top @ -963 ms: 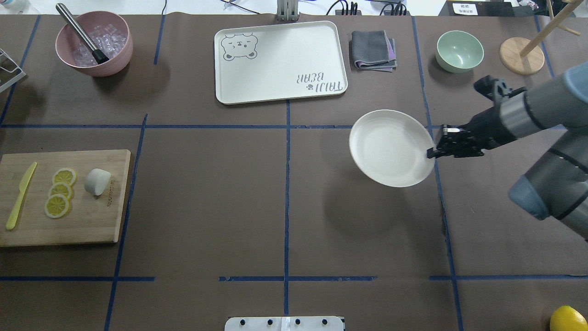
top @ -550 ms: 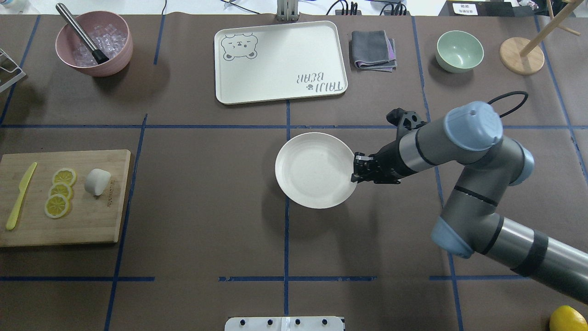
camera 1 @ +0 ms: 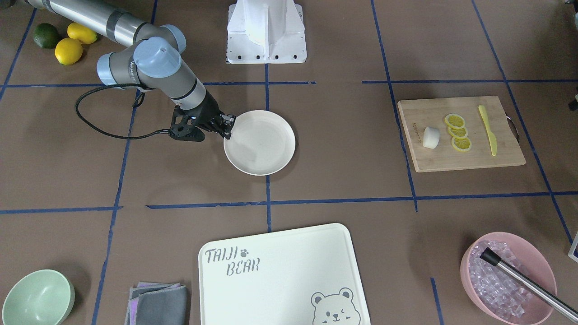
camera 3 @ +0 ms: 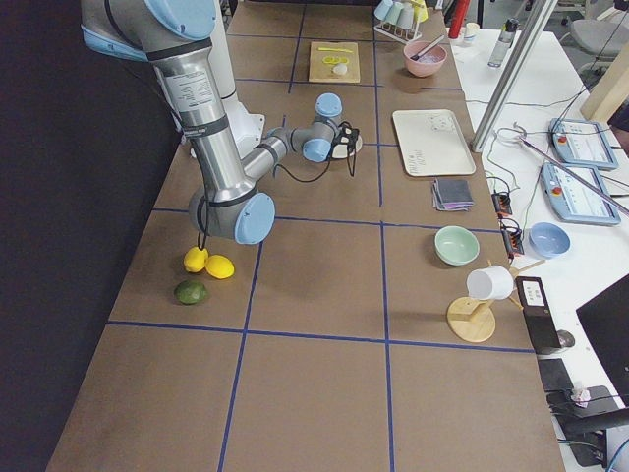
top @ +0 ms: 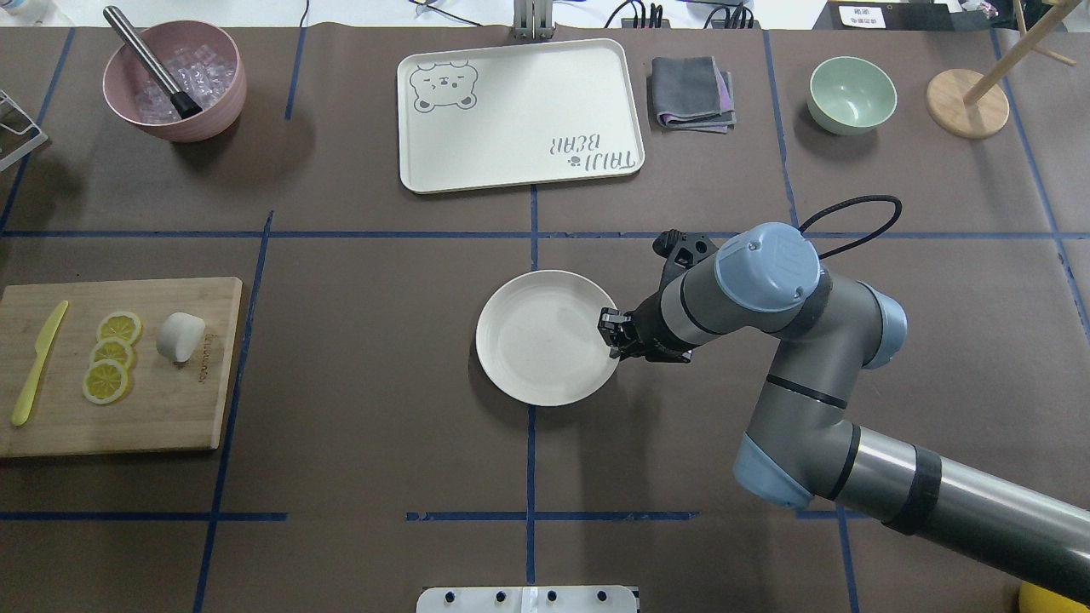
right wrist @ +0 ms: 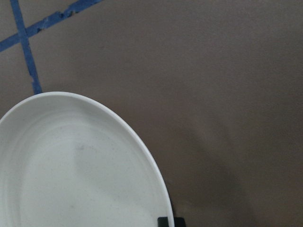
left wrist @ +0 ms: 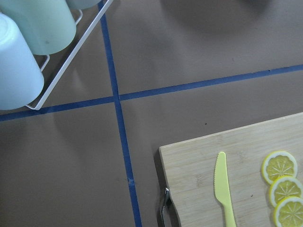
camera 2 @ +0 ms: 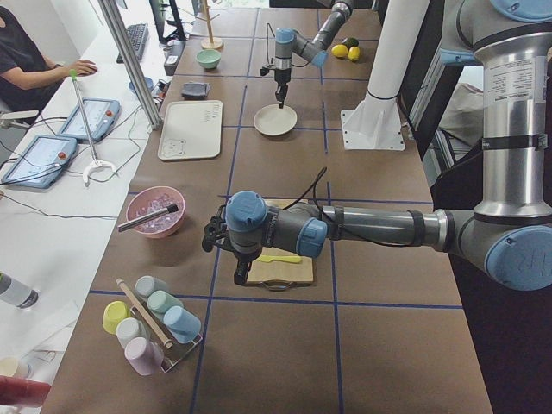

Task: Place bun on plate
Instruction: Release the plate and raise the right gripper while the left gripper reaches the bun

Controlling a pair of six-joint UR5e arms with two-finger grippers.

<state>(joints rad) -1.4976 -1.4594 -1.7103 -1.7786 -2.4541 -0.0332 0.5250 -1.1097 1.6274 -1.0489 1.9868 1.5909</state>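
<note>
**Plate pinched by its rim at mid-table, bun apart on the board**

The right gripper (top: pixel 611 334) had its jaws closed narrowly on the right-hand rim of the round, shallow, cream-white plate (top: pixel 545 338), one finger above the rim and a dark fingertip (right wrist: pixel 165 221) showing under it in the right wrist view. The plate sat near the middle of the table, over a blue tape line; whether it rested on the brown covering or hung just above it could not be told. Nothing lay in it.

The small white rounded bun (top: pixel 180 335) lay well apart, far off to the robot's left, on the pale wooden cutting board (top: pixel 170 417). Just left of the bun were three yellow lemon slices (top: pixel 111 356), and left of them a yellow-green plastic knife (top: pixel 38 362).

The left gripper (camera 2: pixel 240 274) hung over the left end of that board, seen only from the table's end, so the state of its jaws could not be told.

Along the far edge stood a pink bowl of ice (top: pixel 174 81), a white rectangular bear-print tray (top: pixel 519 115), a folded grey cloth (top: pixel 691 92) and a mint-green bowl (top: pixel 851 94).
</note>
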